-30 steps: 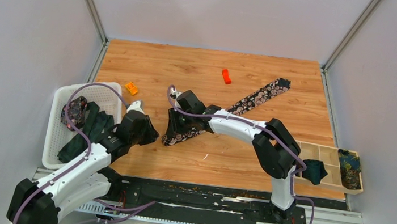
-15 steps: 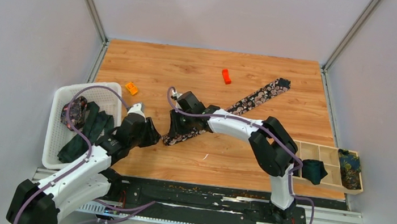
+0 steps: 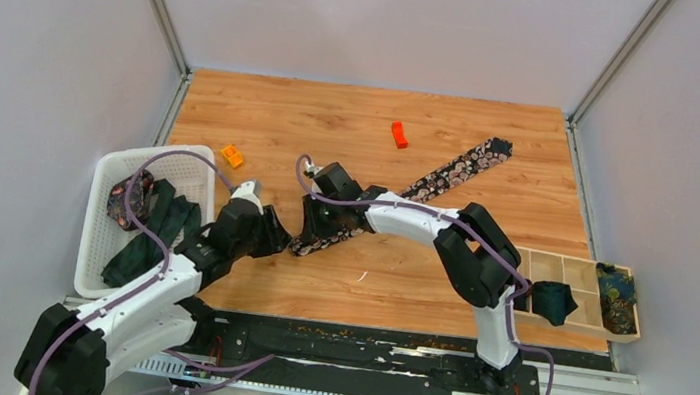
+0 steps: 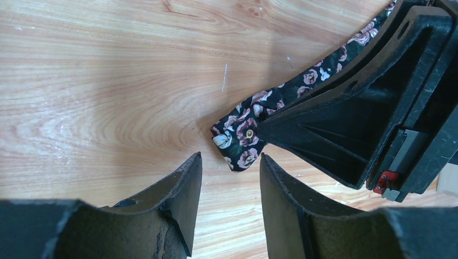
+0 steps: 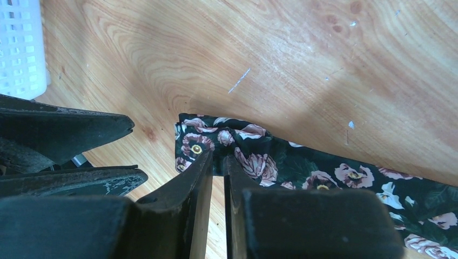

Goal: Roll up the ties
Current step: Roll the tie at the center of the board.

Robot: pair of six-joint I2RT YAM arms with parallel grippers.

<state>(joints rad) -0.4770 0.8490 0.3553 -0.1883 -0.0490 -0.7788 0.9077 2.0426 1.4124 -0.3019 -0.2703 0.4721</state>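
The left claw point(image 4: 230, 162) is open, with nothing between its two fingers. It is low over the worktop point(image 3: 335, 125) and points at the near end of the flower tie point(image 3: 449, 175). That end lies just in front of the gap, not inside it.

The right claw point(image 5: 217, 160) comes from the other side. It is closed and pinches the flower tie a little way in from that same end. The cloth bunches up in a small fold where the fingers squeeze it. The two claws are very close, almost face to face.

To the left, at the worktop's edge, sits a white basket point(image 3: 108, 168) with dark ties point(image 3: 156, 229) in it. To the right, a wooden tray point(image 3: 574, 270) holds a teal tie point(image 3: 552, 301) in one box and a blue-yellow tie point(image 3: 617, 291) at its right end.

From the right claw, the flower tie lies flat in a straight slant, going away to the right.

Farther back, an orange block point(image 3: 231, 155) lies beyond the basket. A red block point(image 3: 398, 134) lies near the middle, left of the flower tie's far end.
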